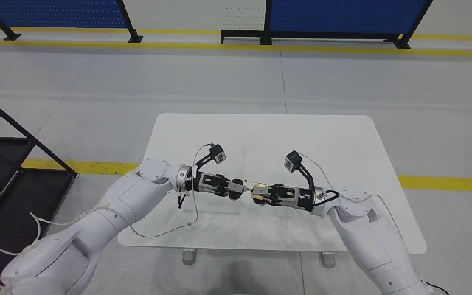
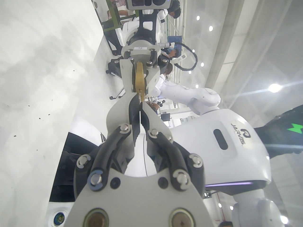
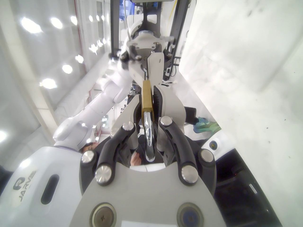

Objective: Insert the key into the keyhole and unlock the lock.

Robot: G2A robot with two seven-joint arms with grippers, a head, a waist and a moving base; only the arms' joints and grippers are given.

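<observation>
Gripping a thin, flat silver metal key [image 2: 141, 116] edge-on between its clenched, black-padded fingers, the left gripper [image 2: 140, 100] points it straight at the small brass padlock [image 2: 139, 77] held opposite. The right gripper [image 3: 149, 95] is clamped on that padlock's flat sides. The curved steel shackle [image 3: 149, 133] is turned back toward the right wrist, and the keyhole end faces the key. Both are held in the air, nose to nose, over the nearer half of the white rounded table [image 1: 332, 147].

The key's tip meets the padlock's end face; how deep it sits I cannot tell. I judge the step in hand to be the insertion, at or near its end. The next move calls for pushing the key fully home along the padlock's axis. After that the left wrist should roll while the right holds firm.

The right gripper's pale fingertips closely flank the keyhole end, so the left fingers have little room to advance. Farther off stand blue partition panels [image 1: 339, 15], and a black metal rack [image 1: 22, 169] is beside the table.
</observation>
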